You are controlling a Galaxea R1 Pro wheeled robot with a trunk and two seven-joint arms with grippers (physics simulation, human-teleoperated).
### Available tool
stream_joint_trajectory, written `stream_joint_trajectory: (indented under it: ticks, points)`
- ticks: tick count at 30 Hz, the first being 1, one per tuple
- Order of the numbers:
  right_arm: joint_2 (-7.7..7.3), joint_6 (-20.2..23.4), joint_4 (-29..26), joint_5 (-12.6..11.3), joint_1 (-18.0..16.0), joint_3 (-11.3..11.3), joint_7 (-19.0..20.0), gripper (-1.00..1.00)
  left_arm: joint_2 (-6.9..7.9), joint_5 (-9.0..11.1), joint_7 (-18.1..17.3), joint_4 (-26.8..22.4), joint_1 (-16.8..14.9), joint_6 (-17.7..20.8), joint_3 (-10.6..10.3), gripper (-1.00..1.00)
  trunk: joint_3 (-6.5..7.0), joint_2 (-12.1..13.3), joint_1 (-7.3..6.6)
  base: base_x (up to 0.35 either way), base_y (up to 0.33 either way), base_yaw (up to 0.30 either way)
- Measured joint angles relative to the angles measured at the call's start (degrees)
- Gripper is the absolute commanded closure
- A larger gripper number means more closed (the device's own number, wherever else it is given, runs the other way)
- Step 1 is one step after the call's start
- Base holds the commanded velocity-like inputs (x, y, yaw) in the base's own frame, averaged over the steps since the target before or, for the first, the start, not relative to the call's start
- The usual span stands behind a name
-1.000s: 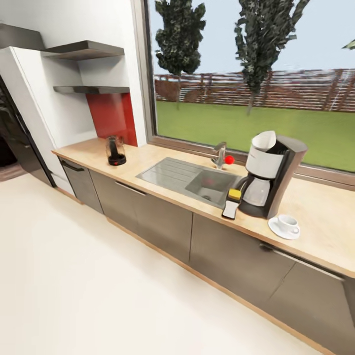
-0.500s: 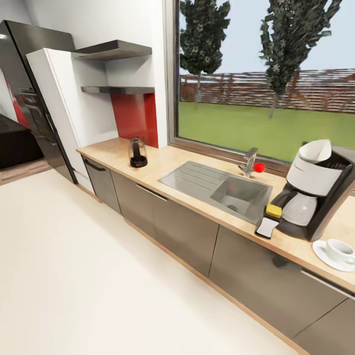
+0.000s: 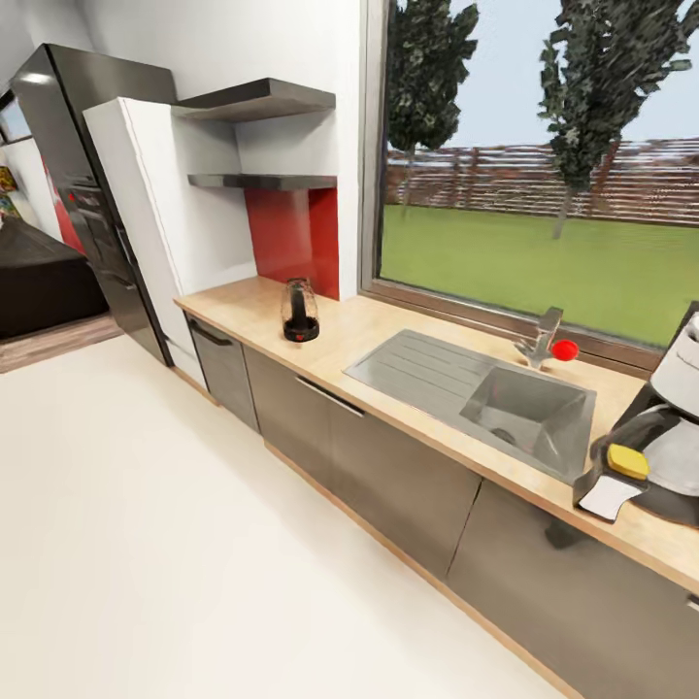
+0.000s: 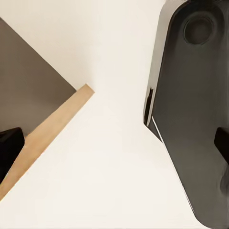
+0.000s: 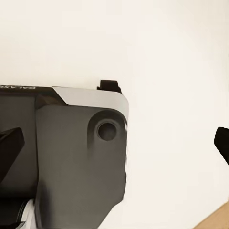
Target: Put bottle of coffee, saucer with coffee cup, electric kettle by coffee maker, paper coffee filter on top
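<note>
From the head view we are looking along the kitchen countertop [image 3: 388,354]. The electric kettle [image 3: 300,311] is standing near its far end, well apart from the coffee maker [image 3: 670,442] and the bottle of coffee [image 3: 614,481] standing beside it; we judge a long carry risks tipping the kettle.

In the left wrist view the left gripper [image 4: 117,145] is hanging wide open over the floor, holding nothing.

In the right wrist view the right gripper [image 5: 117,140] is also spread and empty. Faint lettering on the robot's base [image 5: 62,152], just beside it, is reading roughly "GALAXEA".
</note>
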Motion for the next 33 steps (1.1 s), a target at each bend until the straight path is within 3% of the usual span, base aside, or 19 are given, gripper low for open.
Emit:
stream_joint_trajectory:
  ticks: [9, 28, 33]
  points:
    - [-0.09, 0.0, -0.01, 0.1, 0.01, -0.01, -0.13, -1.0, -0.13, 0.01, 0.0, 0.0, -0.01, -0.02, 0.09, -1.0, 0.65, 0.0, 0.0, 0.282, 0.214, 0.061]
    - [-0.09, -1.71, -0.01, 0.17, 0.01, 0.05, 0.17, -1.0, -0.16, 0.0, 0.03, -2.01, 0.29, 0.0, -0.08, -1.0, 0.74, 0.0, 0.0, 0.289, 0.209, 0.001]
    - [-0.8, -1.61, -0.01, 0.07, 0.01, 0.0, -0.14, -1.0, -0.15, 0.0, 0.03, -2.02, 0.34, 0.0, -0.01, -1.0, 0.74, 0.01, 0.0, 0.28, 0.236, 0.0]
